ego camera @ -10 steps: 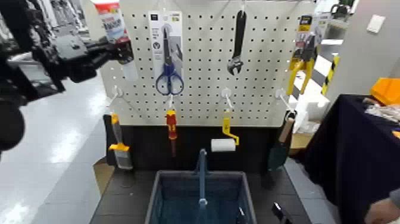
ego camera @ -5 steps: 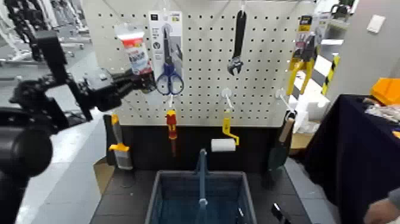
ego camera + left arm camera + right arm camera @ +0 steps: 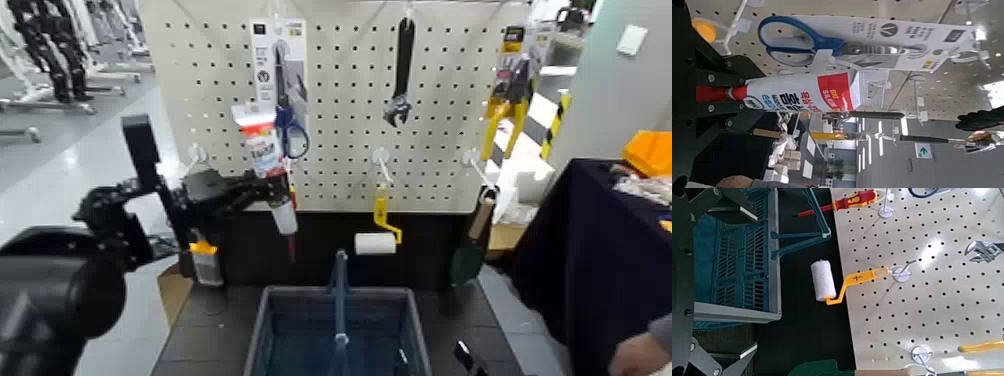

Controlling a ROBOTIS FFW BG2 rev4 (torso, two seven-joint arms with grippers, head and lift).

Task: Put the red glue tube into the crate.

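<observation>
The red glue tube (image 3: 262, 140) is red and white, upright with its grey nozzle pointing down, in front of the pegboard. My left gripper (image 3: 270, 190) is shut on its lower end near the nozzle. The left wrist view shows the tube (image 3: 801, 92) clamped between the dark fingers (image 3: 720, 78). The blue-grey crate (image 3: 268, 300) with its blue bar handle stands below and slightly right of the tube, and also shows in the right wrist view (image 3: 735, 262). My right gripper (image 3: 727, 276) hangs open beside the crate; only a dark part of it (image 3: 470, 358) shows low in the head view.
The pegboard (image 3: 440, 120) holds scissors (image 3: 288, 120), a wrench (image 3: 400, 70), yellow pliers (image 3: 508, 95), a red-and-yellow screwdriver (image 3: 848, 201), a yellow-handled paint roller (image 3: 376, 240), a brush (image 3: 204, 262) and a trowel (image 3: 470, 250). A dark-draped table (image 3: 590, 260) and a person's hand (image 3: 640, 355) are at the right.
My left arm has carried the glue tube right and down, from the pegboard's upper left to in front of the screwdriver, closer above the crate. The right arm has not moved.
</observation>
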